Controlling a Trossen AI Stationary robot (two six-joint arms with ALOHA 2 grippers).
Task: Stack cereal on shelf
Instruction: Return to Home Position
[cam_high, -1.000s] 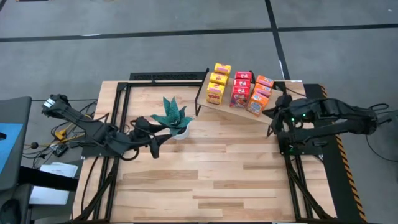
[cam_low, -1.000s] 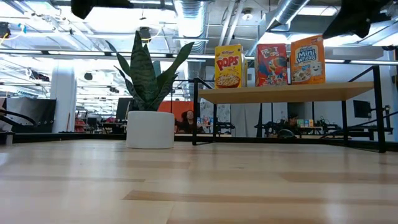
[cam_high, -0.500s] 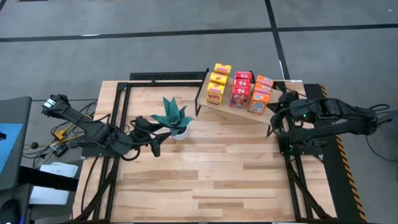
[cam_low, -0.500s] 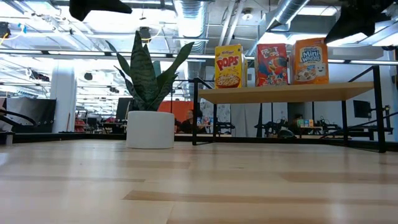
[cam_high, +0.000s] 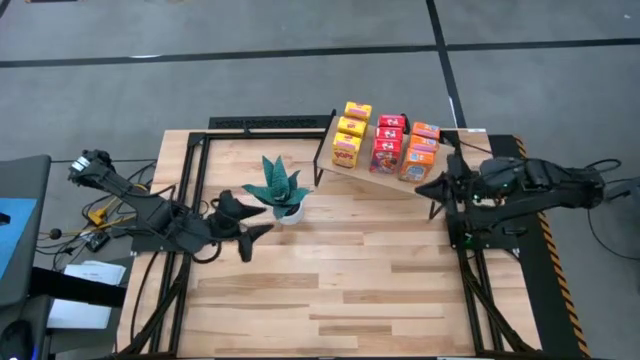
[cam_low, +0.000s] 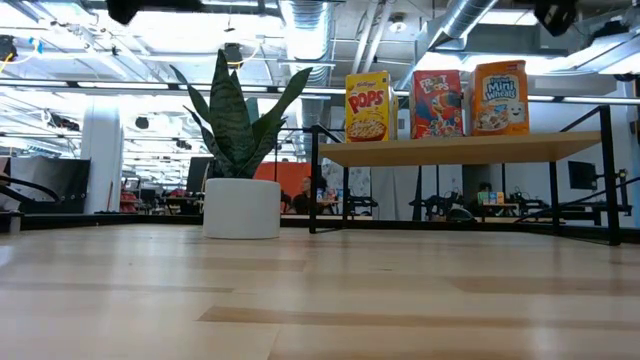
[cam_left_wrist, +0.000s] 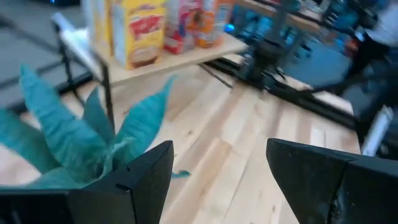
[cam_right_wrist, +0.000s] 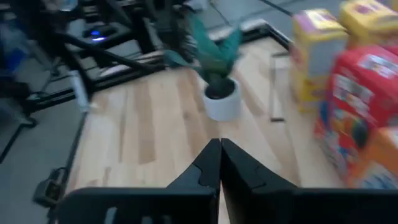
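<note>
The slatted wooden table (cam_high: 330, 290) is seen bare across its near half, with both dark arms drawn in at its sides. The right arm has been pulled back from the shelf (cam_low: 460, 150) over the last second: its gripper (cam_high: 428, 186) was against the orange row a moment ago and is now held just beside the shelf's right end, clear of every box, and in the low view it has all but left the top corner. The left arm has scarcely been moved and is kept high beside the plant (cam_high: 278, 190), which stands between it and the shelf. On the shelf, at the far right part of the table, nine boxes are set in three rows of three: yellow cereal (cam_high: 350, 132), red cereal (cam_high: 388, 142) and orange cereal (cam_high: 421, 148). The front orange box (cam_low: 500, 97) has been let go and is left standing on the board, unheld, in line with its two fellows. The stacking is therefore judged complete, and only the retreat of the arms to rest is thought to remain. The right gripper's jaws are seen pressed together on nothing in its wrist view; the left gripper (cam_high: 250, 222) is held with its jaws wide apart, also empty.
</note>
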